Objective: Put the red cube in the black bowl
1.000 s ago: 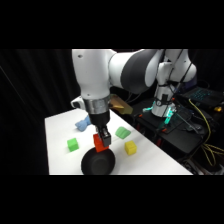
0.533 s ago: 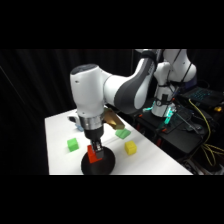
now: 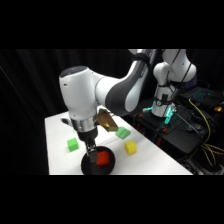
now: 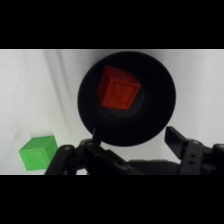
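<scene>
The red cube [image 3: 103,159] lies tilted inside the black bowl [image 3: 86,168] near the table's front edge. My gripper [image 3: 91,150] hangs just over the bowl's left side, open, with nothing between its fingers. In the wrist view the red cube [image 4: 119,90] rests in the upper middle of the black bowl [image 4: 161,117]. There my gripper [image 4: 134,133] stands apart from the cube, one finger on each side at the bottom.
A green cube [image 3: 73,145] [image 4: 37,152] sits left of the bowl. A second green object [image 3: 122,132] and a yellow cube [image 3: 130,147] lie to its right. A tan part is fixed to the arm. Black equipment with cables [image 3: 172,132] stands beyond the table's right edge.
The gripper carried the red cube down over the bowl and let go of it. The cube now lies in the bowl and the fingers are apart.
</scene>
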Tool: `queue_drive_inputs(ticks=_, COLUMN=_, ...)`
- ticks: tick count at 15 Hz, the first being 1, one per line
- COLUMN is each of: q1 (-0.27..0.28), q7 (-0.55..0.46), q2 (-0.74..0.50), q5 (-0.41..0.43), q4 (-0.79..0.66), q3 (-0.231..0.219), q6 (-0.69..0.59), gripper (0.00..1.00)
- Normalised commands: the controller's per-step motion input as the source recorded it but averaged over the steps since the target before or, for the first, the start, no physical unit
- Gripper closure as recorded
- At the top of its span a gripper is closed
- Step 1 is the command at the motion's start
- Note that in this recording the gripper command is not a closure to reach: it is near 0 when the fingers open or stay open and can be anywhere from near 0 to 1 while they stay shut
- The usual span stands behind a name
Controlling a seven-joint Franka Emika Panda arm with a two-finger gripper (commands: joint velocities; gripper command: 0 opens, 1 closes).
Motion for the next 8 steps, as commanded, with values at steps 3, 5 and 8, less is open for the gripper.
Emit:
queue_drive_inputs(ticks=3, q1=0.096, q7=0.15, q2=-0.54, q5=-0.097, q4=-0.15, q3=-0.076, q6=-0.46, gripper=0.0)
queue_drive_inputs(ticks=5, q1=0.107, q7=0.21, q2=-0.51, q5=-0.177, q4=-0.05, q3=-0.059, q6=-0.56, gripper=0.0)
queue_drive_inputs(ticks=8, q1=0.043, q7=0.12, q2=-0.39, q5=-0.107, q4=0.05, q3=0.023, q6=-0.49, gripper=0.0)
